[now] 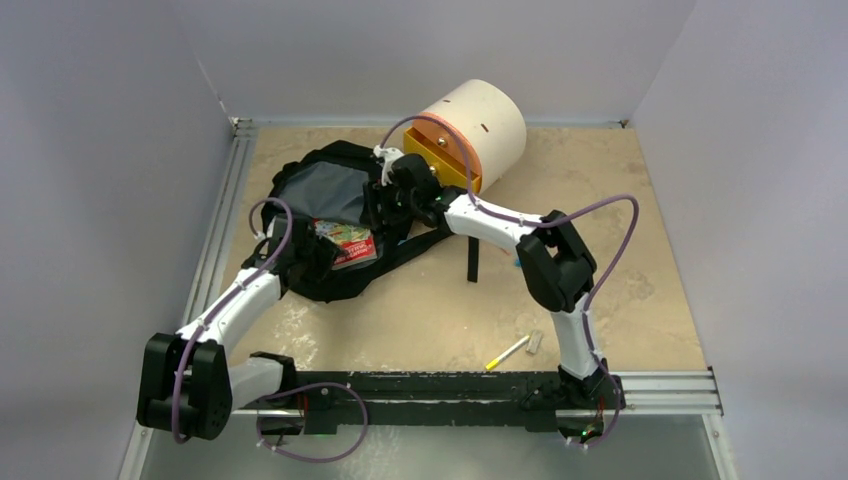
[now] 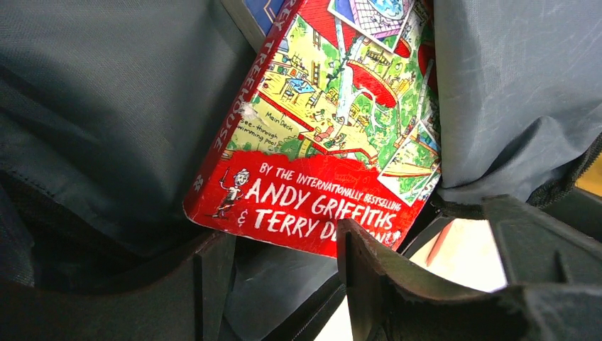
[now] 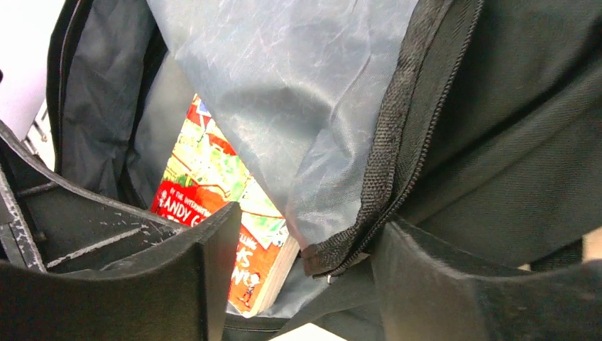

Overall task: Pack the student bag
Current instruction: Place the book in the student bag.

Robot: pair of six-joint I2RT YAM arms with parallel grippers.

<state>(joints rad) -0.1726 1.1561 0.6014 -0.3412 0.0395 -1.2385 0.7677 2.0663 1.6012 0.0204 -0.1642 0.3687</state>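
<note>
My L gripper [image 2: 280,234] has its jaws spread, pinching nothing, nose right at the lower edge of the book [image 2: 319,142]. R gripper [image 3: 307,220] is also spread, w/ the zip rim [image 3: 383,142] of the bag [image 1: 320,190] hanging between the jaws, not clamped afaict. Bag lies open on the table [image 1: 620,200], far left, just beside the cream drum [image 1: 480,130]; the book sits in its mouth. I reckon I'm mid book-loading. Next needs R to hold the rim up while L nudges the book deeper. Count: 1 bag, 1 book for sure (blue corner [image 2: 266,14] behind it, can't tell), 1 drum, 1 pen [image 1: 507,352], 1 small grey bit [image 1: 535,341].
</note>
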